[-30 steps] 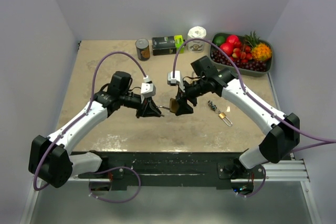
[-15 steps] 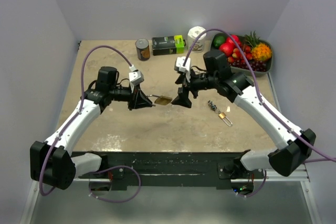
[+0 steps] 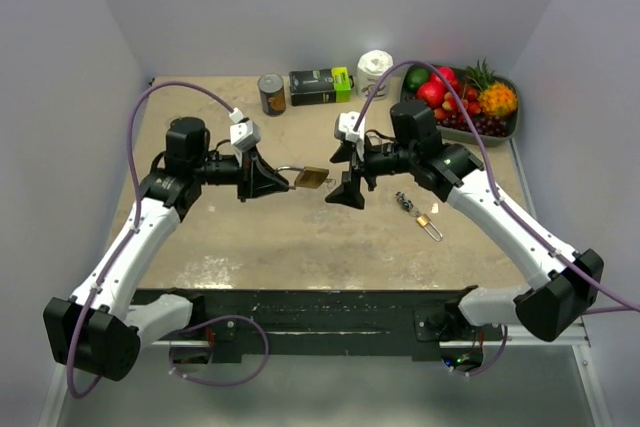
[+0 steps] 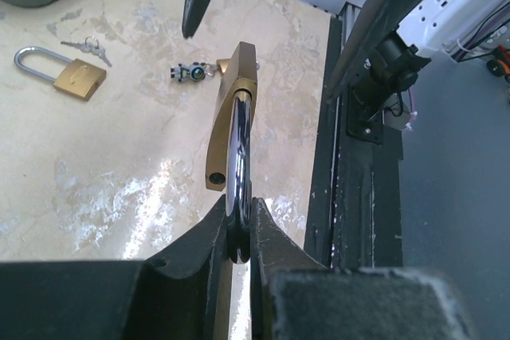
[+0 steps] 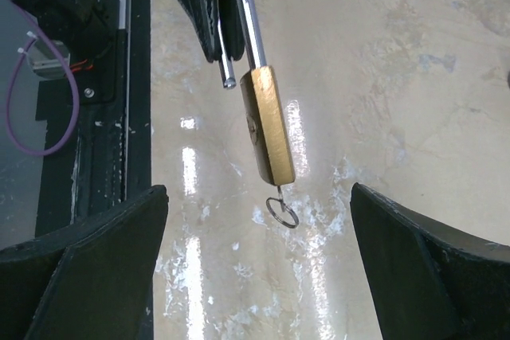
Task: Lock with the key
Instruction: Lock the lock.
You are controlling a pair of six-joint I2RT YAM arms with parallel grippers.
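- From above, my left pincer (image 3: 283,180) holds the padlock (image 3: 312,179) in the air over the middle of the table (image 3: 250,237). The brass body points across at my right pincer (image 3: 339,175).
- My left wrist camera shows the grip itself: both fingers (image 4: 213,248) are squeezed on the bend of the steel shackle (image 4: 239,145), and the body juts out beyond them.
- My right pincer stands spread wide with nothing in it. From above it is just beside the brass body, and a gap shows between them.
- Only my right wrist camera shows the padlock side-on. One leg of the shackle ends bare beside the top of the body, outside it, so the lock hangs open.
- That view also shows a small ring (image 5: 282,212) dangling below the body's lower end. I cannot make out the key itself.
- My left wrist view shows a second padlock (image 4: 78,77) lying flat on the table with loose keys (image 4: 89,47) just beside its shackle, and a small dark object (image 4: 191,73) near them.
- From above, that second padlock lies in the open, well apart from the held one.
- The top view takes in the back edge: a can (image 3: 271,93), a dark box (image 3: 320,85), a white roll (image 3: 375,74) and a fruit tray (image 3: 512,127).
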